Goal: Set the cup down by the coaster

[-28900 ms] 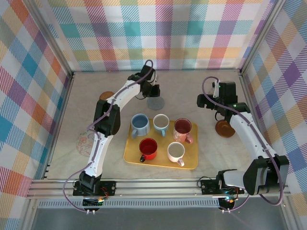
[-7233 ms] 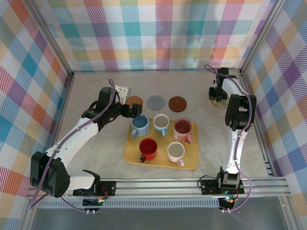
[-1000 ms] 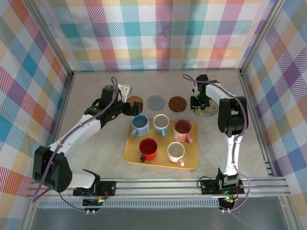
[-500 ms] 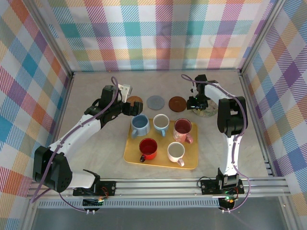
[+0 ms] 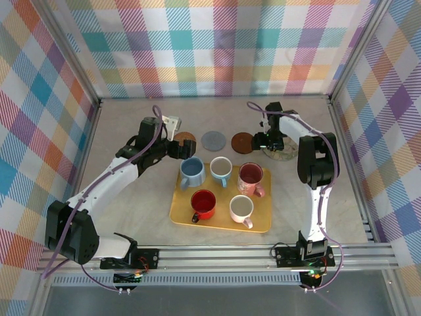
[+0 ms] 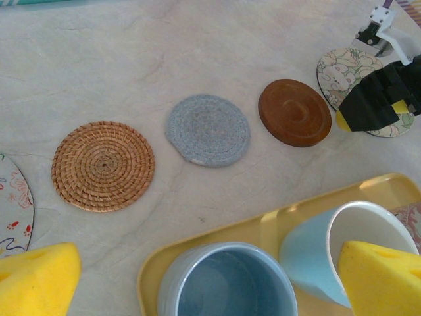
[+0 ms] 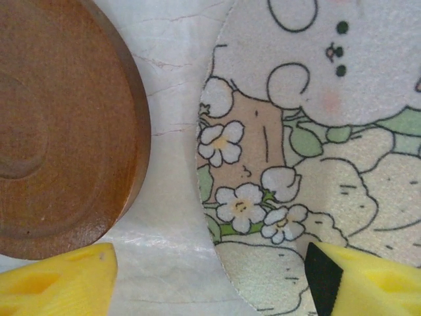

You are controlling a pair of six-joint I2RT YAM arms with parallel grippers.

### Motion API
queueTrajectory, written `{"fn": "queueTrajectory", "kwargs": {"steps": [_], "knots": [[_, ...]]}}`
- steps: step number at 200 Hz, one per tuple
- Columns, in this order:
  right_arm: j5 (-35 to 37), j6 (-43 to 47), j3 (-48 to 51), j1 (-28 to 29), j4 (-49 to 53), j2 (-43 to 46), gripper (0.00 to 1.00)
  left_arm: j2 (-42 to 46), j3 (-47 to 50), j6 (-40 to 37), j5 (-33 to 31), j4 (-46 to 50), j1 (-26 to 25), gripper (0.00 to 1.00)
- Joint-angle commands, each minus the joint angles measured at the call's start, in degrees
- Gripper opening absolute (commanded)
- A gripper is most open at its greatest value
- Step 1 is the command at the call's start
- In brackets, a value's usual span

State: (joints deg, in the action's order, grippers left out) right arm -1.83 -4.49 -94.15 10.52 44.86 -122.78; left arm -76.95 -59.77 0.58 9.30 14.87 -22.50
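Several cups stand on the yellow tray: a blue cup, a pale blue one, a pink one, a red one and a white one. Behind the tray lie a woven coaster, a grey coaster, a wooden coaster and a printed bunny coaster. My left gripper is open just behind the blue cup, holding nothing. My right gripper is open low over the gap between the wooden coaster and the bunny coaster, which lies flat.
The tray's back rim runs under my left fingers. Another printed coaster shows at the left edge of the left wrist view. Checked walls enclose the table on three sides. Bare tabletop lies to the left of the tray and in front of it.
My right gripper has opened and let go of the bunny coaster, which now lies beside the wooden one. The gripper has edged slightly left. The left arm has risen and moved left, and its gripper has opened.
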Motion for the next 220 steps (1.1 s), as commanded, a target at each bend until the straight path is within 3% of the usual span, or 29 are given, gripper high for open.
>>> {"fn": "queueTrajectory", "kwargs": {"steps": [1,59,149,220], "knots": [[-1.1,-0.9,1.0,0.0,1.4,4.3,0.82,0.5,-0.3,-0.1,-0.7,-0.2,-0.8,1.00],[-3.0,-2.2,3.3,0.0,-0.5,9.8,1.00,2.1,-1.0,-0.4,-1.1,0.6,-0.8,1.00],[-7.1,-6.0,13.8,0.0,-7.8,23.0,0.99,5.8,-1.7,1.7,-5.3,3.9,-0.8,1.00],[-14.5,-3.8,33.5,0.0,-22.4,44.2,0.99,3.5,-12.7,4.1,-6.8,25.5,-0.9,1.00]]}}
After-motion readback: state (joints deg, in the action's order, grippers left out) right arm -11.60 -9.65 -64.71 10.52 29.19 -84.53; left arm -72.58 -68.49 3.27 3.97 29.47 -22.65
